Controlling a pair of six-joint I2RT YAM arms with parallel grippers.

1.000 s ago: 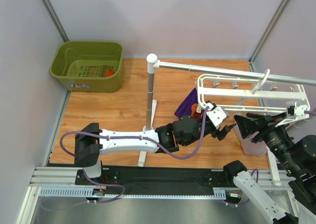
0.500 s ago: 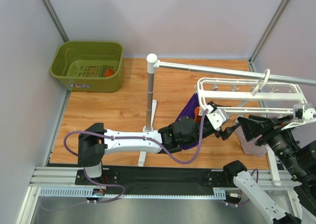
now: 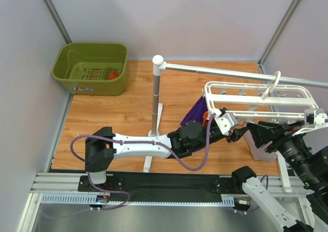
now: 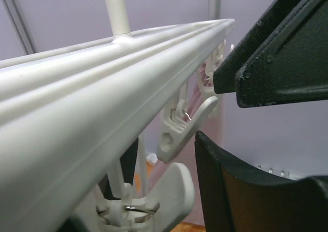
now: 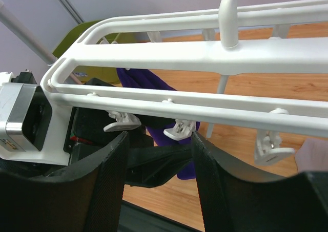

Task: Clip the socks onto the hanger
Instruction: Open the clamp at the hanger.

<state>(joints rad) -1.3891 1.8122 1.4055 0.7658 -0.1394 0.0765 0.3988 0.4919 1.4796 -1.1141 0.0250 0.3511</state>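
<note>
The left claw [image 3: 239,134] is reaching under the near left corner of the hanger [image 3: 256,102], which is hanging from the silver rail [image 3: 220,72]. In its wrist view the frame bar is running just above the claw [image 4: 225,114]. Its jaws are standing apart, and one white clip [image 4: 177,132] is dangling at the mouth of the gap. I cannot tell if a finger is touching this clip.

The right claw [image 3: 252,128] is pointing toward the left claw, and their tips are nearly meeting below the same bar. Its jaws [image 5: 159,146] are also standing apart and are holding nothing. A row of clips is hanging just above and ahead of them.

The purple cloth [image 3: 197,109] is hanging from the hanger just behind the left claw.

One sock [image 3: 114,75] is lying in the green basket [image 3: 89,46], well apart from both claws, far to the left of the left one and beyond the white post [image 3: 156,101].
</note>
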